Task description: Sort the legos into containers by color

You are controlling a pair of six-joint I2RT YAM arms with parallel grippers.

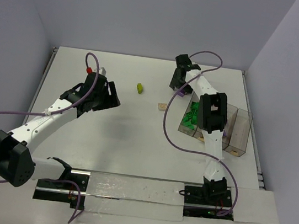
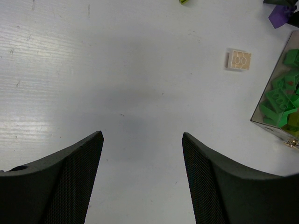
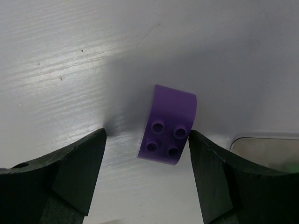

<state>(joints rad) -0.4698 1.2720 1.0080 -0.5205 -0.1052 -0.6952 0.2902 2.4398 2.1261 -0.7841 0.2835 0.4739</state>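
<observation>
Wide open, empty, the right tool (image 3: 145,137) straddles the purple brick (image 3: 169,126), off-centre toward 3 o'clock; closing may twist it away.

Around me: flat white wood-grain surface (image 1: 129,137), plain pale lavender walls (image 1: 152,12) on three sides, soft even light.

Two white-shelled arms (image 1: 39,124) with black joints and bases, looping purple cables (image 1: 208,53), black mesh-textured end effector fingers (image 2: 65,186).

white table (image 1: 128,142) | on it: yellow-green brick (image 1: 140,88), tan brick (image 1: 162,106), purple brick (image 3: 168,125), bins (image 1: 241,133)
</observation>
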